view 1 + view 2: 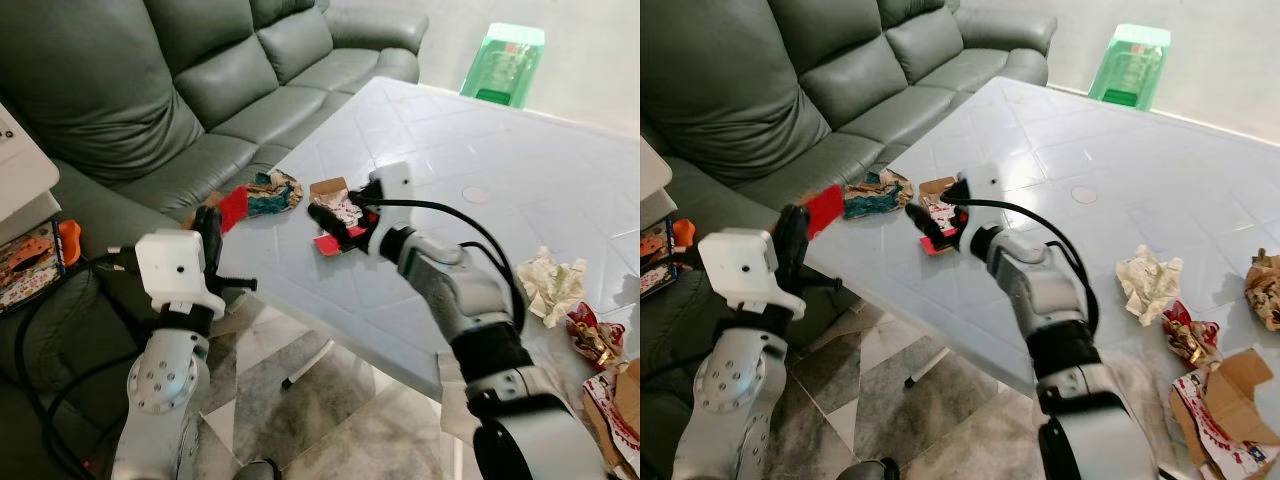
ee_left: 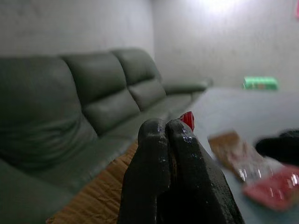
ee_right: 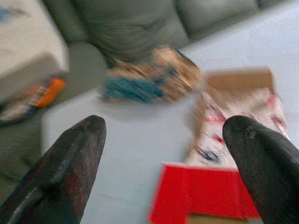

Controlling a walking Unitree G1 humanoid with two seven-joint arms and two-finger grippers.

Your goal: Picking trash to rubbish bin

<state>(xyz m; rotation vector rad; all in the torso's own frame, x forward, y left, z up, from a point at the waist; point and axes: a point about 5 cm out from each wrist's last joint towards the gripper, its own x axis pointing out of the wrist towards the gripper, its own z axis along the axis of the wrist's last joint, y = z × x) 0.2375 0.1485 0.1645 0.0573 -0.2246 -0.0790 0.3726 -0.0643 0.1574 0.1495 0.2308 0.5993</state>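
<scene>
Currently listed: red carton (image 1: pixel 333 243), flattened card on the table (image 1: pixel 520 170); likely light, thin, creasable; best pinched at its raised edge. Right gripper (image 1: pixel 335 226) fingers spread above it; left gripper (image 1: pixel 208 232) fingers clenched on a red scrap (image 1: pixel 233 206).

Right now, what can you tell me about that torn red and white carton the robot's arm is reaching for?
The torn carton looks like thin printed cardboard, white with red patches, brown on its inner flap, opened out and crumpled. It lies flat on the pale table near the edge that faces the sofa, beside a brown and teal crumpled wrapper. The right gripper hangs just over it with fingers apart; whether they touch the carton is unclear.
</scene>
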